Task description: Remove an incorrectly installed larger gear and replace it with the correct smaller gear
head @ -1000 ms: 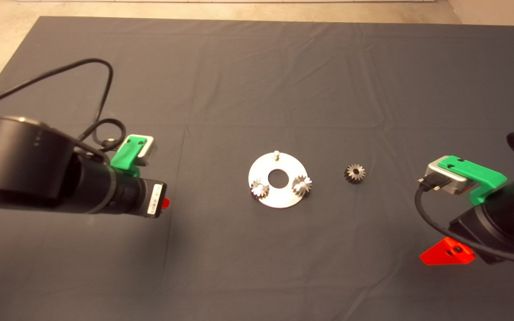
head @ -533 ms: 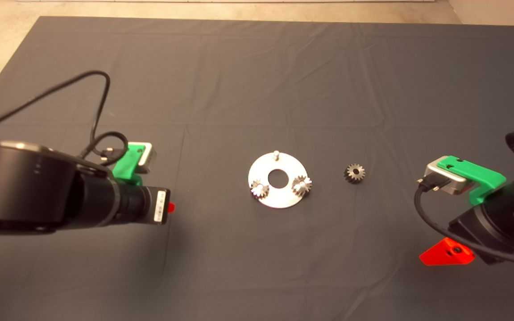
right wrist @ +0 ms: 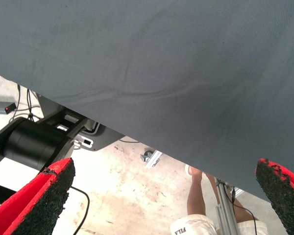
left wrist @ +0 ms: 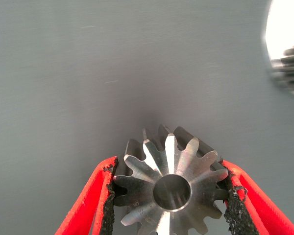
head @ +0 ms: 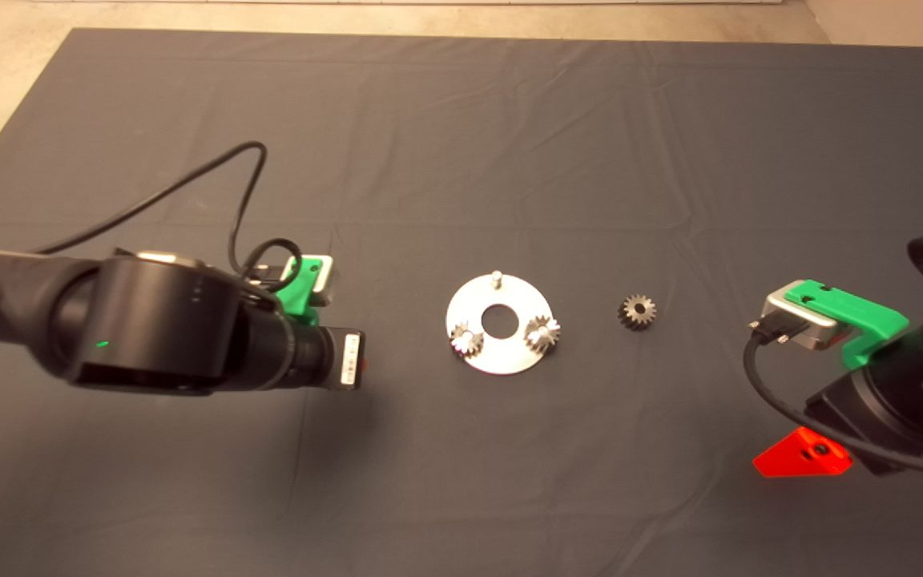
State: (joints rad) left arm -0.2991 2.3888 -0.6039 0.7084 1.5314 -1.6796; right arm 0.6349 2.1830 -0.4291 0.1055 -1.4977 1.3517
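left gripper (left wrist: 170, 196) grips the smaller gear (left wrist: 171, 188) across its toothed rim, one black pad on each side, flat face and round centre hole toward the wrist camera; gear is carried clear above the dark mat (head: 461, 120), left of the round silver plate (head: 509, 357); in the head view the arm hides the gear itself; plate carries two small shiny gears (head: 467, 340) on its near pegs, and a bare peg (head: 496, 277) stands at its far edge; the larger gear (head: 637, 311) lies flat on the mat just right of the plate, apart from it; right gripper (head: 801, 462) waits at the lower right, fingers spread wide, nothing between them; its wrist view shows the mat edge, floor and a person's leg (right wrist: 195, 196); judgement: solid metal, stiff, likely heavy for its width, smooth and prone to slip; pads bear on tooth tips only, so hold looks fair but could twist; larger gear best taken likewise across the teeth, from above.
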